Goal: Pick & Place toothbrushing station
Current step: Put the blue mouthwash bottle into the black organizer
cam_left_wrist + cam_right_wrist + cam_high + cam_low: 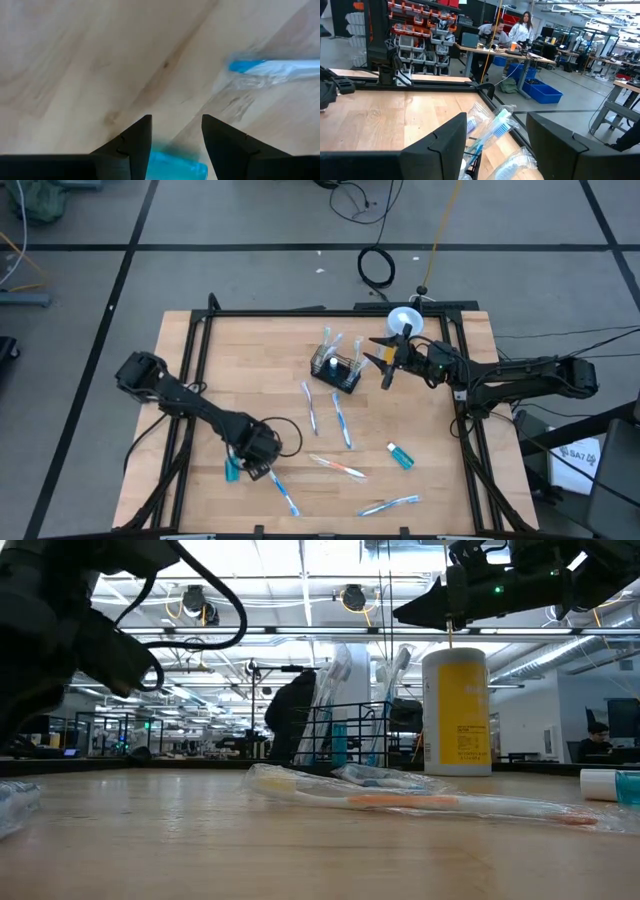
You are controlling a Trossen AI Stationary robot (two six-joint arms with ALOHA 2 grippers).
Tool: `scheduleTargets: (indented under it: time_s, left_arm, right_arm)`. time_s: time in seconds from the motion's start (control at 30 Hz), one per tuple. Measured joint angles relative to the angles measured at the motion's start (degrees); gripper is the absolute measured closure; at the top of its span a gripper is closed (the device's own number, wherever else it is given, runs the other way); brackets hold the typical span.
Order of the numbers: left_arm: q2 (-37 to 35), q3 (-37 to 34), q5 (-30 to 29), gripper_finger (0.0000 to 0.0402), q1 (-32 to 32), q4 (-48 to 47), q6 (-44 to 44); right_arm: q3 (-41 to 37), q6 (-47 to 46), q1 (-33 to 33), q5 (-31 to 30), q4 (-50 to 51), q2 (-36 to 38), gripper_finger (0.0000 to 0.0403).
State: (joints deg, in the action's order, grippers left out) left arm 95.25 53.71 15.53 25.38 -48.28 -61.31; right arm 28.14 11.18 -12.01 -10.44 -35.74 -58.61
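My right end effector (386, 366) is hovering with fingers parted and empty, just beside the toothbrushing station (335, 370), holding still. My left end effector (243, 467) is opening over a blue packet (175, 166), far from the station. Print on the yellow cup (456, 710) is unreadable.

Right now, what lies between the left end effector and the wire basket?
In the high view, two wrapped toothbrushes lie between the left end effector and the basket; otherwise bare wood.

The printing on the yellow cup (455, 710) is too small to read.
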Motion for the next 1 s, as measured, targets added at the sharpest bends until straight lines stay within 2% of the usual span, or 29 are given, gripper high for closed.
scheduleTargets:
  time_s: [0.2, 0.4, 0.63, 1.0]
  left_arm:
    - [-2.27, 0.04, 5.13, 0.0222, -2.09, -8.89, -9.46]
    - [-3.13, 0.02, 6.62, 0.0222, -1.21, -12.98, -21.81]
    - [-3.00, 0.02, 2.33, 0.0222, 1.13, -11.42, -32.71]
    - [-3.00, 0.02, 0.95, 0.0222, 6.27, -11.68, -46.01]
  right_arm:
    - [0.00, 0.06, -0.02, 0.00, -0.11, 0.00, 0.0204]
    - [0.00, 0.05, -0.04, 0.00, 0.05, 0.00, 0.0204]
    - [0.00, 0.04, -0.04, 0.00, 0.93, 0.00, 0.0204]
    - [0.00, 0.04, -0.04, 0.00, 0.82, 0.00, 0.0204]
